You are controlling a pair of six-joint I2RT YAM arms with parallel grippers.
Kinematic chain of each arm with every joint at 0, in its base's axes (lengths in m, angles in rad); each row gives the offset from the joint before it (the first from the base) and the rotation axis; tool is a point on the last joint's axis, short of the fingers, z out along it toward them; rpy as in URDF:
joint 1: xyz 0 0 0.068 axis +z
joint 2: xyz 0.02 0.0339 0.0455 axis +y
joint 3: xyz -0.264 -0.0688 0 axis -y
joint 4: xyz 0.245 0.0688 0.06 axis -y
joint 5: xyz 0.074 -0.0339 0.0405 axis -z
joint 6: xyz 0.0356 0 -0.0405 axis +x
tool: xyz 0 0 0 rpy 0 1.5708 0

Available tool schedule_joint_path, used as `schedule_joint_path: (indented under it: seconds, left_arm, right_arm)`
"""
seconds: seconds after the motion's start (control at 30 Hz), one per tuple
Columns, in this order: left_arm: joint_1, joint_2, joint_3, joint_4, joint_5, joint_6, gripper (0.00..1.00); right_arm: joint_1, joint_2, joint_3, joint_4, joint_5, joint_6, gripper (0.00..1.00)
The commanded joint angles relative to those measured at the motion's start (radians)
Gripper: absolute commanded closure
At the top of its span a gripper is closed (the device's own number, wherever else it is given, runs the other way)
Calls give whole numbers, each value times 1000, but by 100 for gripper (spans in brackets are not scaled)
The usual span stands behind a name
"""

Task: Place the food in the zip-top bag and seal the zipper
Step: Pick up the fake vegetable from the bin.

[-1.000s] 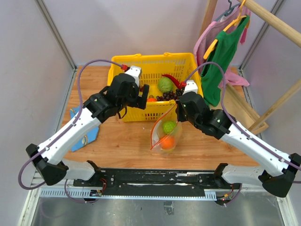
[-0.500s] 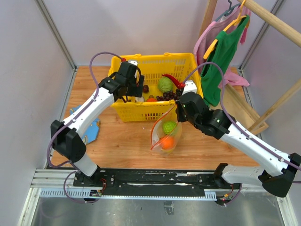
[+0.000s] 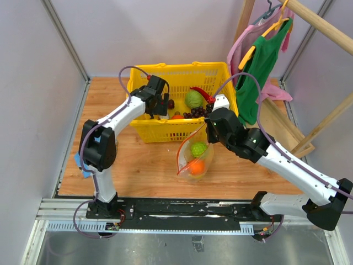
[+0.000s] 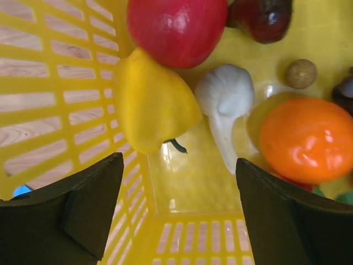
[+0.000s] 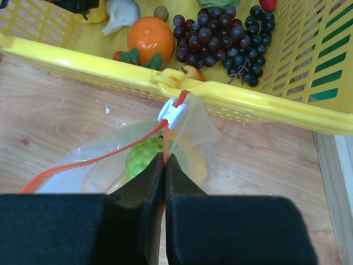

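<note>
In the upper middle of the top view, the left gripper (image 3: 160,106) sits down inside the yellow basket (image 3: 182,67), at its left end. Left wrist view: jaws wide apart, nothing between them, both fingers (image 4: 83,212) at the bottom of the frame over the basket floor. Just above the gap is the yellow bell pepper (image 4: 151,102), against the left lattice wall. Red apple (image 4: 176,25) top centre, touching the pepper. Garlic bulb (image 4: 226,99) just right of the pepper. Second orange (image 4: 306,138) at the right edge, small brown ball (image 4: 300,73) above it, dark purple piece (image 4: 262,16) at the top. Neither finger touches any of them.

Centre of the top view: right gripper (image 3: 212,126) at the basket's front wall, jaws closed tight on the zipper (image 5: 165,143), pinching the red-orange strip. Whitish slider (image 5: 172,115) sits just above the fingertips, right under the basket rim. The zip-top bag (image 3: 194,160) hangs from that pinch down to the wooden table (image 3: 138,171), just in front of the basket. Its mouth is open, and one side of the strip curves away to the lower left. Inside the bag: green piece (image 3: 198,148) above, orange fruit (image 3: 197,167) below.

Also in the basket: dark grapes (image 5: 226,30) on the right side, green cabbage, and red chili (image 3: 201,92) behind it. Upper right of the top view: green garment (image 3: 259,72) on a hanger.
</note>
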Motion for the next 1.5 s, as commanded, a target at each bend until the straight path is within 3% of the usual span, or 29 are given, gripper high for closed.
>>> schedule_joint_path:
  seconds: [0.0,0.73,1.03,1.47]
  left_arm:
    - [27,57,16,65,-27,-16,14]
    - [78,264,28,184,-49,20,11]
    - [78,172,-18,213,-2,44,46]
    - [74,-59,-65,178,149,55,64]
  right_arm:
    - [-15,6,-6,8,9,-19,96]
    - [-41,16,-11,9,-27,-51,96]
    - [-44,10,-11,7,-28,-56,96]
    - [-45,9,-7,9,-38,-45,96]
